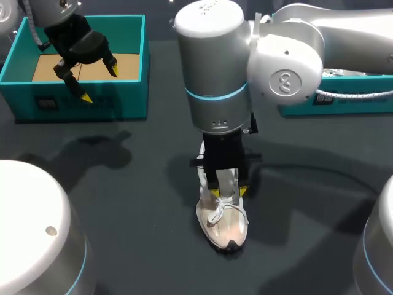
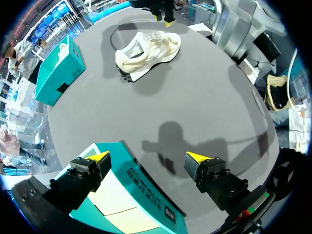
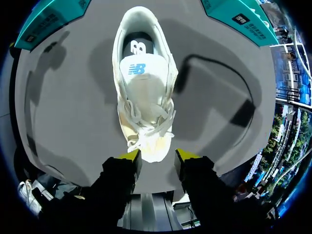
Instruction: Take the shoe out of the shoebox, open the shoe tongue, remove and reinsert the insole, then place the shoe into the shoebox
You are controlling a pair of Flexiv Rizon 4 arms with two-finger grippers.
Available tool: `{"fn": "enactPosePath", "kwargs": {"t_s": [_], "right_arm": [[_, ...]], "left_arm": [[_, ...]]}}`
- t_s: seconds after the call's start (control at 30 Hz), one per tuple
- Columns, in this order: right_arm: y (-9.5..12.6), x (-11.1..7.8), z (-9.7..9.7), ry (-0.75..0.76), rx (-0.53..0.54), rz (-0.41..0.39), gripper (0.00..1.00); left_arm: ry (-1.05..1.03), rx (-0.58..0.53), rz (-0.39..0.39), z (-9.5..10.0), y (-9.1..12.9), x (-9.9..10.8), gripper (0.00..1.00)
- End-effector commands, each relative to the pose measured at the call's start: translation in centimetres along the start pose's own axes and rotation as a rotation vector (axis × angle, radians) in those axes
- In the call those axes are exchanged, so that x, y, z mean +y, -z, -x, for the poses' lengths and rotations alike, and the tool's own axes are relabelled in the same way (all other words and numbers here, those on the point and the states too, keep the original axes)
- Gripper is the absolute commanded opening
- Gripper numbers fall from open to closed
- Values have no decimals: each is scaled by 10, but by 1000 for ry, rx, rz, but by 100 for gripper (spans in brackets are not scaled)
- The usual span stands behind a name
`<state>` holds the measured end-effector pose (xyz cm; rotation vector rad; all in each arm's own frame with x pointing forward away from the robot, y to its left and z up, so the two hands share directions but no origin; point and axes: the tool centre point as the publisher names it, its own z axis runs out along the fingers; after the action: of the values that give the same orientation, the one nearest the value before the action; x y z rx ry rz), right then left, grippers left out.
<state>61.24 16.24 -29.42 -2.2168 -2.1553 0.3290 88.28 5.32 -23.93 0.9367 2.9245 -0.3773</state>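
Right gripper (image 1: 228,192) hangs straight over the white shoe (image 1: 224,224), fingers spread, one yellow tip on either side of the laces, nothing pinched. The shoe stands upright on the dark table (image 1: 123,203), well apart from the teal shoebox (image 1: 132,92). Left gripper (image 1: 98,83) hovers released over the shoebox's front wall, one finger above the box, one above the table.
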Motion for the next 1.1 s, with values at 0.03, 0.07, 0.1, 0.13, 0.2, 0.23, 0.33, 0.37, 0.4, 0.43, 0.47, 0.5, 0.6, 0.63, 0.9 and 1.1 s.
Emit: {"fn": "enactPosePath", "kwargs": {"t_s": [0.03, 0.07, 0.1, 0.13, 0.2, 0.23, 0.33, 0.37, 0.4, 0.43, 0.47, 0.5, 0.6, 0.63, 0.9, 1.1], "right_arm": [[7, -6, -1, 0, -12, 27, 22], [8, -5, -1, 4, -15, 33, 20], [9, -4, -1, 12, -18, 37, 16], [9, -2, -1, 21, -18, 42, 14], [8, 4, -1, 42, -17, 50, 14], [7, 8, -1, 54, -13, 53, 14], [3, 20, 0, 95, -1, 68, 16], [2, 25, 0, 107, 5, 75, 17], [0, 30, 0, 118, 8, 78, 17], [-1, 33, 0, 126, 11, 82, 17], [-4, 40, 0, 143, 18, 90, 17], [-6, 45, 0, 151, 17, 90, 18], [-12, 61, 0, 187, 33, 103, 19], [-13, 64, 1, 191, 35, 103, 19], [-28, 93, -4, 269, 88, 106, 24], [-29, 98, -10, 283, 84, 100, 27]], "left_arm": [[-1, 1, 1, -1, 1, 0, 100], [-1, 1, 1, -1, 1, 0, 100], [-1, 1, 1, -1, 1, 0, 100], [-1, 1, 1, -1, 1, 0, 100], [-1, 1, 1, -1, 1, 0, 100], [-1, 1, 1, -1, 1, 0, 100], [-1, 1, 1, -1, 1, 0, 100], [-1, 1, 1, -1, 1, 0, 100], [-1, 1, 1, -1, 1, 0, 100], [-1, 1, 1, -1, 1, 0, 100], [-1, 1, 1, -1, 1, 0, 100], [-1, 1, 1, -1, 1, 0, 100], [-1, 1, 1, -1, 1, 0, 100], [-1, 1, 1, -1, 1, 0, 100], [-1, 1, 1, -1, 1, 0, 100], [-1, 1, 1, -1, 1, 0, 100]]}}
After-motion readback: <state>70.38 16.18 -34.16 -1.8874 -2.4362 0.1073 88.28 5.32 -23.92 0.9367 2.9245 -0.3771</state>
